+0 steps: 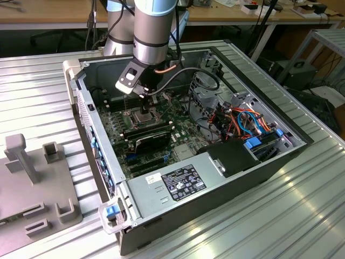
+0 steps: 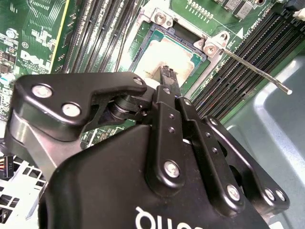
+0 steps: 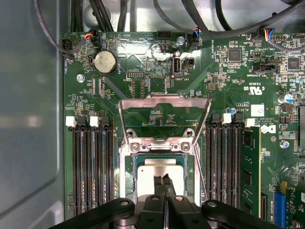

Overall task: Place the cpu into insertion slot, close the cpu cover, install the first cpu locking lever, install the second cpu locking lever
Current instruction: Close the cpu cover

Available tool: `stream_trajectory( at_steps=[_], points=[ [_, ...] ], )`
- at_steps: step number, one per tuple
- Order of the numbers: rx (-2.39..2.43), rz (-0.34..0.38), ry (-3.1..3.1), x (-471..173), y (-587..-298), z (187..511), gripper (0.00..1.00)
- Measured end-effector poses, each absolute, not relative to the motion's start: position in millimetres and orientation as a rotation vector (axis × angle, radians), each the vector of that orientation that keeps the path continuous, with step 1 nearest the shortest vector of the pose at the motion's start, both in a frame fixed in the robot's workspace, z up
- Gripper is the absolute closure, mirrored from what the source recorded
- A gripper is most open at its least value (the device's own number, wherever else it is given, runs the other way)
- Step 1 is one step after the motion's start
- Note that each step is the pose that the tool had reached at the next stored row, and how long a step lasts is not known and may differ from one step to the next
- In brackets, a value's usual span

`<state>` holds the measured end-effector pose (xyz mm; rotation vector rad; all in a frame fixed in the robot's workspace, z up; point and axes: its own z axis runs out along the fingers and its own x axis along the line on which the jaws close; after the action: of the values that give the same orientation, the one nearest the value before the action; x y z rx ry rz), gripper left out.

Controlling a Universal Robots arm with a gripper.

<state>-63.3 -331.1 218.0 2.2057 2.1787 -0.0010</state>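
The cpu (image 3: 150, 169) lay in the insertion slot (image 3: 126, 171), right under the tips of the gripper (image 3: 164, 179), whose fingers were pressed together and held nothing. The cpu cover (image 3: 164, 99) stood open just beyond the fingertips, with a thin locking lever (image 2: 255, 70) sticking out free to one side. As I judged it, the joined tips dragging sideways could shift the chip on its pins, or snag the raised cover's frame.
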Motion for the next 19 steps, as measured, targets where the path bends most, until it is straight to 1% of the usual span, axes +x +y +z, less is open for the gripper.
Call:
stream_trajectory(
  at_steps=[13,14,15,19],
  points=[
    [2.206,0.0,2.179,-63,-331,219,0.89],
    [2.206,0.0,2.179,-63,-331,221,0.89],
    [2.206,0.0,2.179,-63,-331,234,0.89],
    [2.206,0.0,2.179,-63,-331,237,0.89]
  ],
)
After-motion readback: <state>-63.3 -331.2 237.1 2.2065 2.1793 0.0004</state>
